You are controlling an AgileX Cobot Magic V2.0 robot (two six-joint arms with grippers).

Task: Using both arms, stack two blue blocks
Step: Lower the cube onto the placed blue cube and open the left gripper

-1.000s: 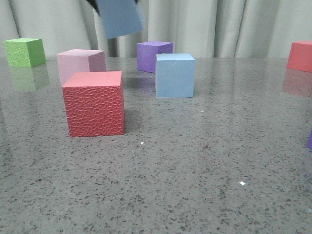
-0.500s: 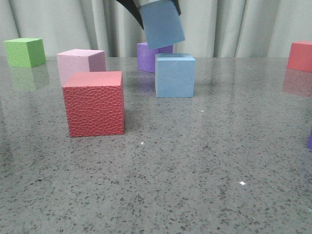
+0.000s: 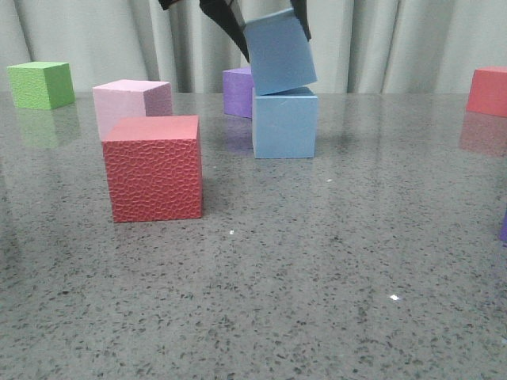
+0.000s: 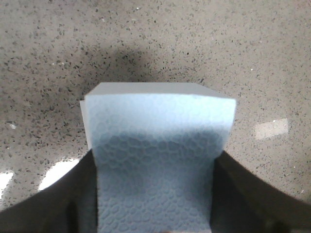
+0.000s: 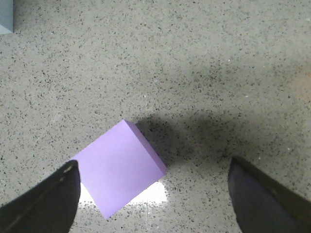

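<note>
While the left gripper (image 3: 273, 16) kept its fingers clamped on one of the two blue blocks (image 3: 279, 54), that carried block had come right across and down. A second before, it hung high and well left of the target, above the pink cube (image 3: 131, 104); half a second before, it was nearly above but clear of it. At this moment its lower edge looked to be touching, or just short of touching, the top of the other blue block (image 3: 285, 123), which stood flat on the grey table (image 3: 317, 277) just in front of a purple cube (image 3: 238, 91).

And it sat crooked! The carried block was tilted, leaning left, and shifted a little left of the lower one, so the faces were not square. From the left wrist, the blue block (image 4: 156, 160) filled the gap between the dark fingers (image 4: 63, 204), squeezed on both sides.

The right gripper (image 5: 153, 204) stood wide apart and held nothing, hovering over a second purple cube (image 5: 119, 167) well off to the side.

My read: the stack was almost made, but the block wanted levelling and a nudge right before any release, or it could slide off.
</note>
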